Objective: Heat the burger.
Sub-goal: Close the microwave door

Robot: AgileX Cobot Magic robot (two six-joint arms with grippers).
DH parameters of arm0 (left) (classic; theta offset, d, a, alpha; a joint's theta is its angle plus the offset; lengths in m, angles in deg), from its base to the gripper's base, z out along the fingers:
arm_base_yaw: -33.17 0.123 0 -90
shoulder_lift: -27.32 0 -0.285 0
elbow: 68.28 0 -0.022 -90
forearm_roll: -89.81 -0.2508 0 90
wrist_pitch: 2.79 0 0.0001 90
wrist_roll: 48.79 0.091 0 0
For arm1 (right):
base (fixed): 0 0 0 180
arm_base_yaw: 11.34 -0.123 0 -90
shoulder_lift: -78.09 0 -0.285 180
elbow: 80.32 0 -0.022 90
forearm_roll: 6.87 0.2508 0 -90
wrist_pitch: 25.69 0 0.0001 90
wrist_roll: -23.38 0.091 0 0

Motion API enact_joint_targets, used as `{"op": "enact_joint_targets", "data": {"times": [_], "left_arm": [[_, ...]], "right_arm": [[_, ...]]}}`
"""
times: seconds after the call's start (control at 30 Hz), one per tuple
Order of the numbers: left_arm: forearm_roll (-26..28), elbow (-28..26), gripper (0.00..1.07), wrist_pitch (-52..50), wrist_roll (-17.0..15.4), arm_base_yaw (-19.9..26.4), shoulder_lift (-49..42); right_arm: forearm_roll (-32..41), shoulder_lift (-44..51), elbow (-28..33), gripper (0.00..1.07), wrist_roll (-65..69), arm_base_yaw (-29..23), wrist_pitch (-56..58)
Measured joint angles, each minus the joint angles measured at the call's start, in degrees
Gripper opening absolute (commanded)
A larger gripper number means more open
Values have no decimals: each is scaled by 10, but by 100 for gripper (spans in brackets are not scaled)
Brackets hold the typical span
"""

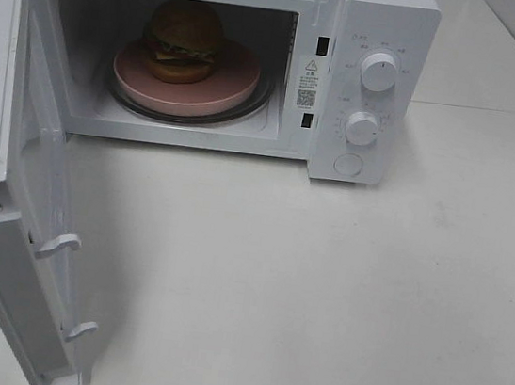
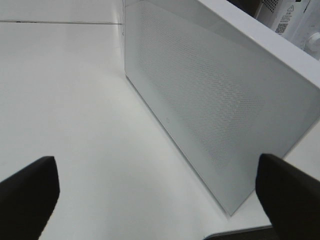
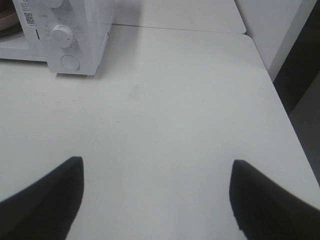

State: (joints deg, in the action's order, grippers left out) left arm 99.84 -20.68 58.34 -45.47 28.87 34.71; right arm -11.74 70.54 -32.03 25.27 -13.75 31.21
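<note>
The burger (image 1: 182, 40) with its golden-brown bun sits on a round pink plate (image 1: 228, 89) inside the white microwave (image 1: 394, 21), on the glass turntable. The microwave door (image 1: 36, 182) stands wide open, swung out to the left. Neither arm shows in the high view. My left gripper (image 2: 155, 192) is open, with nothing between its dark fingertips (image 2: 27, 192); it faces the outer side of the open door (image 2: 200, 100). My right gripper (image 3: 157, 200) is open and empty above the bare tabletop, with the microwave's control panel (image 3: 62, 35) some way ahead of it.
Two dials (image 1: 379, 72) and a round button (image 1: 348, 165) are on the microwave's right panel. The white table (image 1: 320, 296) stretches in front of the oven. The table's edge (image 3: 280, 95) shows in the right wrist view, with a dark drop beyond it.
</note>
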Motion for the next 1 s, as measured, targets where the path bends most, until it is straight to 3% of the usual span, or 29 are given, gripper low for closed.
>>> {"op": "enact_joint_targets", "data": {"times": [1.0], "left_arm": [[-1, 0, 100, 0, 0, 0, 0]], "right_arm": [[1, 0, 0, 76, 0, 0, 0]]}}
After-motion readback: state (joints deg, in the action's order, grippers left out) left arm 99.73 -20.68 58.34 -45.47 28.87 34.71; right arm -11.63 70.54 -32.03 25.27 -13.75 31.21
